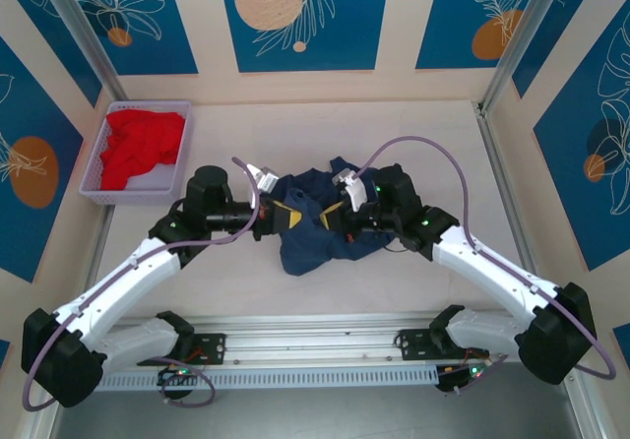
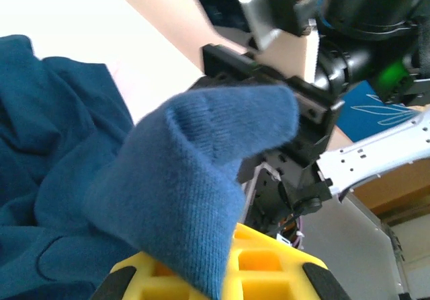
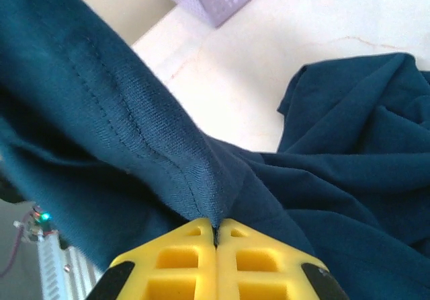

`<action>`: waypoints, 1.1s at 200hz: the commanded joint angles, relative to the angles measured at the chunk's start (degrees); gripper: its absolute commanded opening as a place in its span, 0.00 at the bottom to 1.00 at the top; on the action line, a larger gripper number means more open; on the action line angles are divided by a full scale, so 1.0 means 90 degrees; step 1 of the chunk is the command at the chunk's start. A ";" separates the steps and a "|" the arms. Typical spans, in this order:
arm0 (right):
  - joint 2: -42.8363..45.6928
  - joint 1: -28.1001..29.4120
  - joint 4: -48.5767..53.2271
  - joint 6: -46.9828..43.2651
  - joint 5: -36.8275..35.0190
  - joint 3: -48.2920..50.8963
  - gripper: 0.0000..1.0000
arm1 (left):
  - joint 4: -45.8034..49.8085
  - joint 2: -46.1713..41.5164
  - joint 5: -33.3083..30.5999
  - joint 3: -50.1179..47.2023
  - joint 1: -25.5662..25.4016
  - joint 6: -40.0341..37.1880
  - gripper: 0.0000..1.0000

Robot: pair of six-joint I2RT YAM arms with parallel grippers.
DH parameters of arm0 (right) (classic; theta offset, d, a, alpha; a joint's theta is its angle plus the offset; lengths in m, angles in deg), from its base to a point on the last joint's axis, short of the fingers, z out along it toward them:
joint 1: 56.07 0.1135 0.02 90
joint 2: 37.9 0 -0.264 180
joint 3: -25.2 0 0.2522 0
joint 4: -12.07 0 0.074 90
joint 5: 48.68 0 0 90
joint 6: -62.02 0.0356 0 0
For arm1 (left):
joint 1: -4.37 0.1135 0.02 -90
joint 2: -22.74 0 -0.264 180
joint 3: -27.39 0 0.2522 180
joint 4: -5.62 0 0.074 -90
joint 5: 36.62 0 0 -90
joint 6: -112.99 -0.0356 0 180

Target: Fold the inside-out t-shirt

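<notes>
My right gripper is pinched together on a stitched fold of the inside-out t-shirt, crumpled mid-worktop. My left gripper, also closed, clamps a fabric tuft. The top view adds a basket at ten o'clock.

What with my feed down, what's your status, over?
Left gripper, right gripper both shut on t-shirt. Crumpled mid-table, unfolded. Red garment in basket, far corner.
</notes>
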 commanded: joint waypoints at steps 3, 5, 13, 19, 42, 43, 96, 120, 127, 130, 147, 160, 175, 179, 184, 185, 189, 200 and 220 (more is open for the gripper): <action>0.0372 -0.0161 0.0131 0.0108 0.0525 -0.0069 0.00 | 0.0188 -0.0156 -0.0390 -0.0107 0.0143 -0.0224 0.00; 0.0386 -0.0173 0.0140 0.0115 0.0566 -0.0071 0.00 | 0.0187 -0.0160 -0.0407 -0.0111 0.0147 -0.0228 0.00; 0.0445 -0.0240 0.0160 0.0170 0.0724 -0.0062 0.00 | 0.0223 -0.0161 -0.0474 -0.0122 0.0166 -0.0260 0.00; 0.0484 -0.0289 0.0167 0.0211 0.0832 -0.0049 0.00 | 0.0285 -0.0161 -0.0547 -0.0114 0.0168 -0.0300 0.00; 0.0590 -0.0490 0.0056 0.0471 0.1289 -0.0031 0.00 | 0.0649 -0.0103 -0.0976 -0.0026 0.0168 -0.0533 0.00; 0.0588 -0.0501 0.0045 0.0496 0.1317 -0.0032 0.00 | 0.0677 -0.0098 -0.1007 -0.0021 0.0168 -0.0537 0.00; 0.0297 -0.0727 -0.0739 0.1492 0.2283 -0.0042 0.00 | 0.1371 0.0112 -0.1813 0.0224 0.0158 -0.0925 0.21; 0.0126 -0.0783 -0.0961 0.1847 0.2424 -0.0089 0.00 | 0.1613 0.0005 -0.2187 0.0211 0.0148 -0.1034 0.38; 0.0073 -0.0796 -0.0976 0.1937 0.2438 -0.0115 0.00 | 0.1673 -0.0069 -0.2305 0.0196 0.0134 -0.1056 0.41; 0.0053 -0.0795 -0.0965 0.1966 0.2444 -0.0126 0.00 | 0.1701 -0.0102 -0.2357 0.0191 0.0129 -0.1058 0.43; -0.0065 -0.0805 -0.0970 0.2095 0.2521 -0.0203 0.00 | 0.1857 -0.0317 -0.2625 0.0171 0.0064 -0.1124 0.50; -0.0122 -0.0795 -0.0973 0.2135 0.2550 -0.0218 0.00 | 0.1939 -0.0399 -0.2617 0.0224 -0.0003 -0.1195 0.54; -0.0157 -0.0795 -0.1003 0.2185 0.2546 -0.0226 0.00 | 0.2112 -0.0362 -0.2635 0.0388 -0.0169 -0.1299 0.57; -0.0166 -0.0793 -0.1011 0.2202 0.2546 -0.0223 0.00 | 0.2164 -0.0342 -0.2659 0.0433 -0.0227 -0.1343 0.57; -0.0184 -0.0786 -0.1013 0.2226 0.2553 -0.0225 0.00 | 0.2243 -0.0306 -0.2711 0.0500 -0.0313 -0.1401 0.58; -0.0185 -0.0785 -0.1021 0.2233 0.2554 -0.0227 0.00 | 0.2255 -0.0302 -0.2724 0.0511 -0.0326 -0.1416 0.58; -0.0194 -0.0785 -0.1032 0.2253 0.2563 -0.0231 0.00 | 0.2320 -0.0273 -0.2797 0.0560 -0.0401 -0.1446 0.59; -0.0205 -0.0777 -0.1103 0.2337 0.2604 -0.0233 0.00 | 0.2439 -0.0204 -0.2984 0.0674 -0.0584 -0.1502 0.60; -0.0241 -0.0770 -0.1193 0.2472 0.2715 -0.0255 0.00 | 0.2449 -0.0170 -0.3158 0.0762 -0.0748 -0.1450 0.61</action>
